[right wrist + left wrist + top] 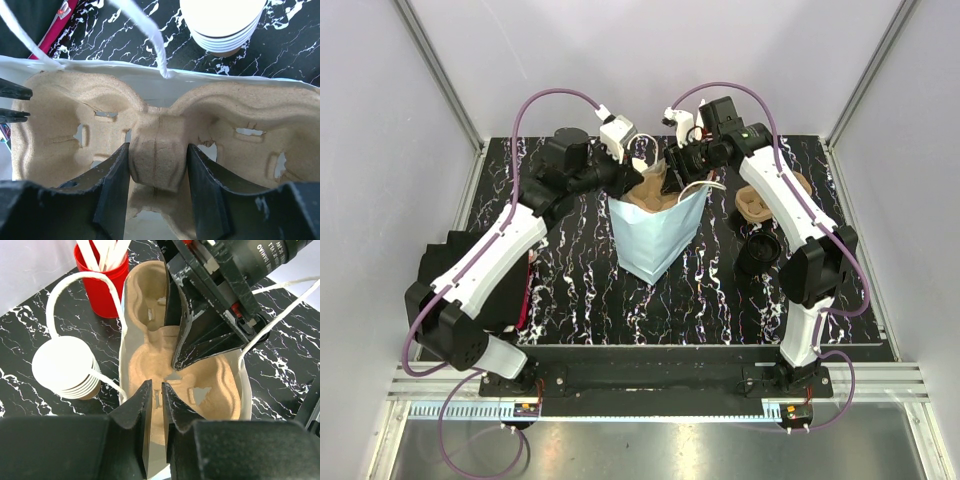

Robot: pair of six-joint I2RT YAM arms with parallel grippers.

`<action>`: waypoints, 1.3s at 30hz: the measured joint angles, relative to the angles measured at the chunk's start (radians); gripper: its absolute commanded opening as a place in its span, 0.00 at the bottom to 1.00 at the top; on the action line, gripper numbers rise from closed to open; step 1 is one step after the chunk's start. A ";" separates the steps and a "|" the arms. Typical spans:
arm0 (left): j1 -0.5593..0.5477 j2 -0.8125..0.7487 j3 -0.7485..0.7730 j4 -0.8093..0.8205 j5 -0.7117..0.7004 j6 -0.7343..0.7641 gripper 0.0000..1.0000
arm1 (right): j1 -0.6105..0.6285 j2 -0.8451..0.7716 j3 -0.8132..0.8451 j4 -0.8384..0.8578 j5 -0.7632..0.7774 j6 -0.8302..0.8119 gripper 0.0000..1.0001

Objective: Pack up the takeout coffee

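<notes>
Clamping centre ridge of brown moulded-pulp cup tray [250, 115] inside pale-blue paper bag [655, 245] with half-open right gripper [159, 150]; closing over tray with near-closed left gripper [156, 387]

In the top view the two wrists cover the mouth of the paper bag [655, 235]. The fingertips there are hidden, and most of the pulp tray [648, 195] lies out of sight inside.

At 3 o'clock the right arm covers part of a second tray [752, 207] and a black round thing [757, 255], which is too small to name.

In the left wrist view the red cup [102, 282] is cut off at 11 o'clock. The left gripper [156, 385] is not pinching the bag's rim.

In the right wrist view the cup stack [222, 25] is cut off at 12 o'clock.
</notes>
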State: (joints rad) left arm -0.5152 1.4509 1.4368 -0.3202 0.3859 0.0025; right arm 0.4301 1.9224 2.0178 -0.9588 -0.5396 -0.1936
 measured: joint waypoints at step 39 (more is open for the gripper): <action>-0.021 0.058 0.023 -0.002 -0.060 -0.014 0.00 | 0.066 -0.085 -0.042 -0.060 0.186 -0.064 0.51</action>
State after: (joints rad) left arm -0.5365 1.5089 1.4601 -0.3218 0.3260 -0.0116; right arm 0.4961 1.8378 1.9759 -1.0183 -0.3534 -0.2577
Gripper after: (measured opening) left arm 0.004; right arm 0.510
